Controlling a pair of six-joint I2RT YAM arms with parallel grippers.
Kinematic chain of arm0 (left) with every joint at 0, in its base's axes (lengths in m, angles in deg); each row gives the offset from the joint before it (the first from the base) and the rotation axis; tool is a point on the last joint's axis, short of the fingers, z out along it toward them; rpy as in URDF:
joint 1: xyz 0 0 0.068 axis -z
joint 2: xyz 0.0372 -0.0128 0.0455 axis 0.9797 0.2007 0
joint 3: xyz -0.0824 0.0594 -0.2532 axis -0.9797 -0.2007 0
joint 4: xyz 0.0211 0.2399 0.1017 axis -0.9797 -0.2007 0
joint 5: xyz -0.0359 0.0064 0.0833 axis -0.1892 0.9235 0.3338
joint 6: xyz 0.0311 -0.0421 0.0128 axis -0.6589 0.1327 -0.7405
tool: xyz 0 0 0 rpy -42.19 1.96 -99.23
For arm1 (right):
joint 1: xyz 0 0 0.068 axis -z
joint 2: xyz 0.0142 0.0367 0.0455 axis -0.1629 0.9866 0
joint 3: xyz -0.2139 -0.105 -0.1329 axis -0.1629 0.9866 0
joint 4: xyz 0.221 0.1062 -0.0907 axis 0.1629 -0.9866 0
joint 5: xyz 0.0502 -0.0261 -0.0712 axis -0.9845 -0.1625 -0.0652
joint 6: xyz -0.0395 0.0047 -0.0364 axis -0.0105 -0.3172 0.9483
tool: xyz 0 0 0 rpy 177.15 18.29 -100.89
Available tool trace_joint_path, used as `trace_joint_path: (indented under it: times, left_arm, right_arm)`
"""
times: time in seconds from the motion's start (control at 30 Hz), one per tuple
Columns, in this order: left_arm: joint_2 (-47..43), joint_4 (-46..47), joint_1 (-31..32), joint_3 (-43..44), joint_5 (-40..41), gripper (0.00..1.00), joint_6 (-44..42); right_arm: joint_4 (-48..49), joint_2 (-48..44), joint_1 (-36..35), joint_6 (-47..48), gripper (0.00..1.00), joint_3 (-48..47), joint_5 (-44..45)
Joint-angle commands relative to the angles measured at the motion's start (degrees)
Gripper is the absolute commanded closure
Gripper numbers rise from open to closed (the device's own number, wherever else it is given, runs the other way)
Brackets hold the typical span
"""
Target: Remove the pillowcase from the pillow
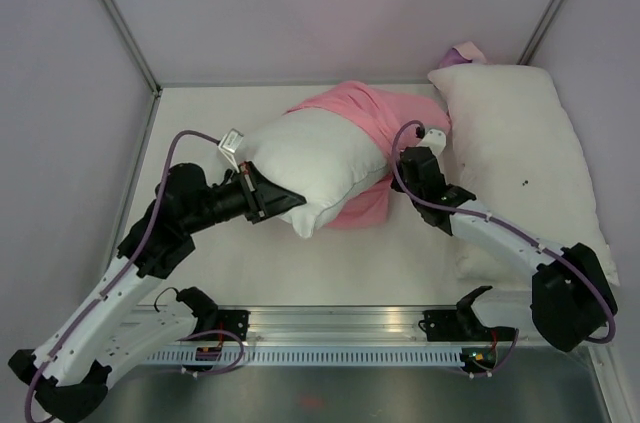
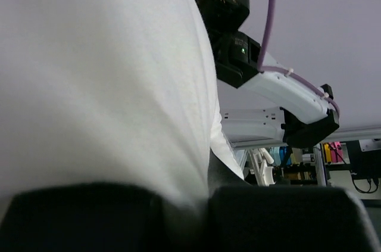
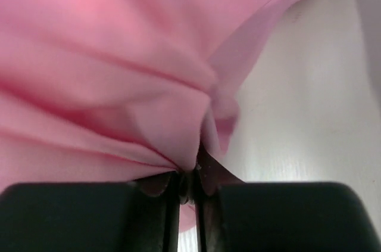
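Pink cloth is pinched between the closed fingers of the right gripper. In the right wrist view a gathered fold of the pillowcase runs down into the thin slit between the two black pads. The rest of the fabric fans up and to the left from there in soft creases and fills most of that view. To the right of the fold lies the bare white table.

From overhead, this gripper sits at the right-hand end of the pillowcase, just beside the near-left edge of a second pillow. That one is white with a few dark specks and lies along the right side of the table.

The pillowcase is bunched over the far and right part of the pillow, with one flap showing under the pillow's near edge. The pillow's left half is bare and reaches toward the left arm.

The left gripper is clamped shut on the pillow's near-left end. In the left wrist view the white stuffing is squeezed between the two dark fingers and bulges above them. The pillow therefore lies between the two grippers, held at one end, with its case held at the other.
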Motion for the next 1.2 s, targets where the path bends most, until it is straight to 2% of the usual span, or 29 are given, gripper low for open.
trace_joint_path:
  times: [0.0,0.1,0.2,0.33,0.37,0.4,0.47,0.53,0.6,0.63,0.7,0.77,0.8,0.83,0.9,0.97,1.03,1.07,1.17]
  left_arm:
    - [-7.4,-2.1,-0.4,5.8,2.3,0.98,-4.6]
    - [-11.4,-6.6,-0.5,7.0,4.6,0.98,-6.2]
    - [-15.8,-13.3,-0.4,8.2,7.9,0.98,-7.6]
    - [-20.6,-22.4,-0.4,8.0,11.5,0.98,-9.0]
    - [-21.3,-23.7,-0.4,7.5,12.3,0.98,-9.5]
    - [-21.8,-24.8,-0.4,6.9,12.6,0.98,-10.5]
    - [-22.5,-27.4,-0.4,4.7,14.5,0.98,-12.0]
    - [-22.9,-28.5,-0.5,2.5,16.7,0.98,-12.8]
    - [-22.9,-29.9,-0.4,1.6,20.4,0.98,-14.1]
    - [-22.7,-30.2,-0.4,1.4,21.5,0.98,-14.6]
    - [-21.4,-30.8,-0.4,1.4,23.7,0.98,-16.1]
    - [-20.7,-30.9,-0.4,1.6,25.5,0.98,-17.0]
    - [-20.6,-30.7,-0.4,1.9,25.7,0.98,-17.1]
    - [-20.4,-30.7,-0.4,2.0,25.8,0.98,-17.2]
    - [-20.2,-30.4,-0.4,2.2,25.7,0.98,-17.3]
    - [-20.5,-30.5,-0.5,2.6,25.4,0.98,-17.2]
    - [-20.8,-30.4,-0.4,2.7,25.2,0.98,-16.9]
    - [-20.9,-30.4,-0.5,2.9,25.1,0.98,-16.8]
    - [-20.6,-30.9,-0.4,4.1,24.6,0.98,-16.9]
  right_arm:
    - [1.2,2.8,6.0,-0.3,0.87,-2.1,5.3]
    - [0.4,6.8,11.5,0.5,0.99,-3.8,5.8]
    - [-0.4,10.6,17.0,1.6,1.00,-6.5,4.6]
    - [-0.8,12.1,20.1,3.8,1.00,-7.7,1.8]
    - [-0.8,11.8,20.2,5.7,1.00,-7.9,0.1]
    - [0.2,11.6,20.1,6.9,0.99,-7.9,-8.9]
    - [1.6,9.9,19.9,8.5,0.66,-6.8,-19.3]
    - [-0.3,8.1,18.3,8.5,0.43,-6.6,-26.0]
    - [-4.5,4.6,16.3,8.8,0.31,-7.0,-27.4]
    - [-6.1,1.9,14.2,8.8,0.18,-7.6,-29.3]
    - [-9.2,-1.5,12.0,8.2,0.11,-7.3,-29.6]
    - [-11.9,-6.1,11.9,7.7,0.08,-7.4,-24.9]
    - [-12.6,-7.1,12.0,7.9,0.03,-8.3,-22.0]
    - [-12.7,-7.6,12.2,7.9,0.02,-8.7,-18.1]
    - [-15.0,-5.8,14.6,6.9,0.02,-11.9,-17.8]
    - [-15.1,-0.8,19.7,3.0,0.02,-13.5,-22.9]
    - [-12.7,4.2,24.4,-1.5,0.02,-12.7,-31.6]
    - [-8.4,5.5,28.3,-3.0,0.02,-11.7,-38.0]
    - [-4.9,9.8,31.5,-4.6,0.02,-9.6,-38.9]
